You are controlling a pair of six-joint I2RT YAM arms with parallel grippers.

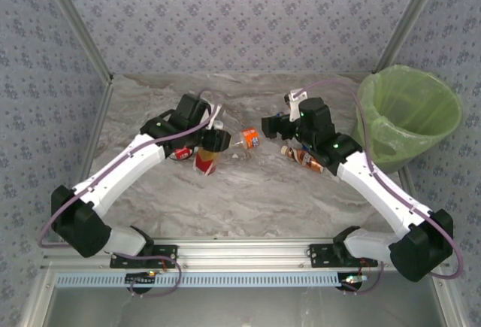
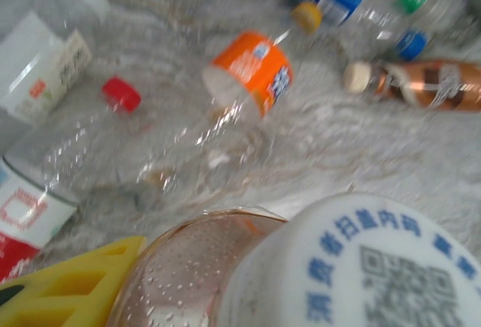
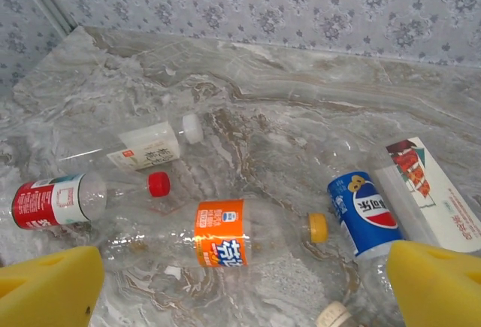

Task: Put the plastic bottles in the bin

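The left jaws pinch a clear bottle (image 2: 361, 267) with a white cap. It should go across to the right jaws, and be let go only once they hold it. The right jaws are spread wide over an orange-label bottle (image 3: 219, 233) lying on the worktop (image 3: 301, 79) among other clear bottles.

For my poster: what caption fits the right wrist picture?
Open right hand above an orange-labelled bottle, a Pepsi bottle and a red-capped bottle on the table.

walls (image 1: 248, 11): grey floral wallpaper | table (image 1: 255, 199): grey marbled top | rail (image 1: 248, 250): aluminium, near edge
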